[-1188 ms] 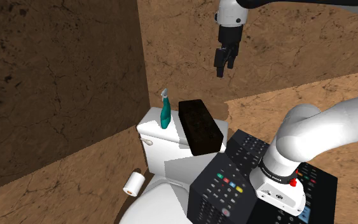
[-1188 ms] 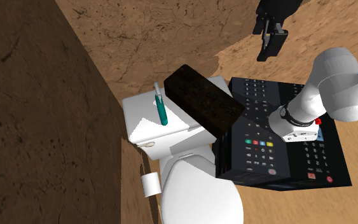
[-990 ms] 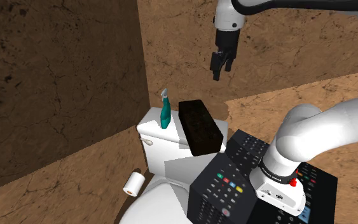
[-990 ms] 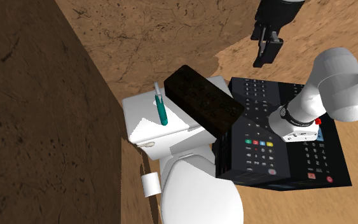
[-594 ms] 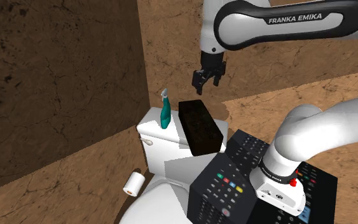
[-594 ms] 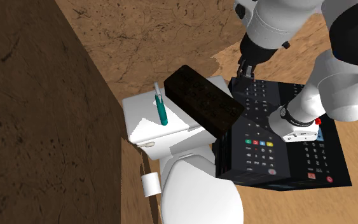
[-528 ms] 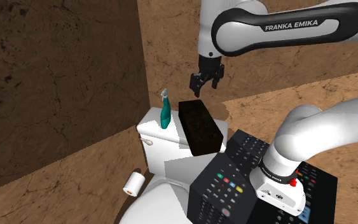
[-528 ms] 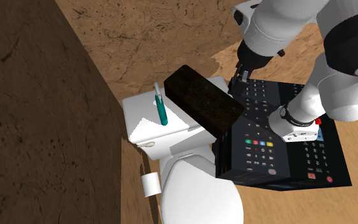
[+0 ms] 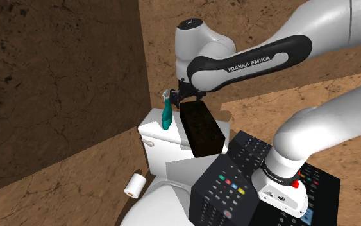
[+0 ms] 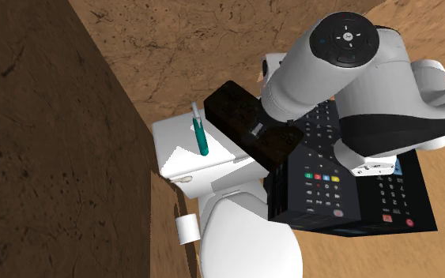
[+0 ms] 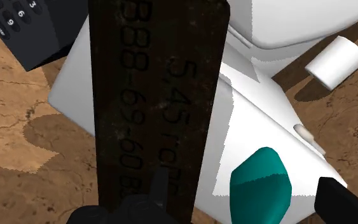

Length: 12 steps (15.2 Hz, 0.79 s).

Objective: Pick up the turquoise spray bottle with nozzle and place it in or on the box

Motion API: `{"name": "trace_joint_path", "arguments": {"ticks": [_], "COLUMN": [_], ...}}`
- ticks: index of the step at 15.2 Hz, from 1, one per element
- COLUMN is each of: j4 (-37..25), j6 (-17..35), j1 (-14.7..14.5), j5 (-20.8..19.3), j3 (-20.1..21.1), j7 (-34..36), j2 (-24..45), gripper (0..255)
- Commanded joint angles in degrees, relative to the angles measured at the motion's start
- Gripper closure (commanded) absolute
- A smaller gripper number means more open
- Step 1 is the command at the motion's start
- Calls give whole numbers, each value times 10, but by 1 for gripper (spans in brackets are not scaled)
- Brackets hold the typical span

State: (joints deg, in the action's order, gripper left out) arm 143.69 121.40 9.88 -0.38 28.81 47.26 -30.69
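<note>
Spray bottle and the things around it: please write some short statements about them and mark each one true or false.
1. The turquoise spray bottle stands upright on the white toilet tank. True.
2. The pincer is shut on the bottle. False: its fingers stand apart on either side of the bottle and do not touch it.
3. The dark box lies on the tank beside the bottle. True.
4. The white paper roll lies on the box. False: it sits lower down, apart from the box.
</note>
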Motion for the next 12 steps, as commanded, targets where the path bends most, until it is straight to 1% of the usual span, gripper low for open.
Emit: {"name": "trace_joint_path", "arguments": {"ticks": [1,3,5,7,9,10,11,12], "j4": [-11,-29,-52,-82,-119,-141,-163,-185], "j6": [37,67,87,94,83,69,53,34], "j1": [32,71,115,161,195,204,203,193], "j5": [-25,-65,-121,-195,-286,-335,-381,-422], "j3": [43,87,134,179,216,226,227,220], "j7": [81,164,256,358,468,523,575,621], "j2": [40,86,138,198,270,309,348,385], "gripper": [0,0,0,0,0,0,0,0]}}
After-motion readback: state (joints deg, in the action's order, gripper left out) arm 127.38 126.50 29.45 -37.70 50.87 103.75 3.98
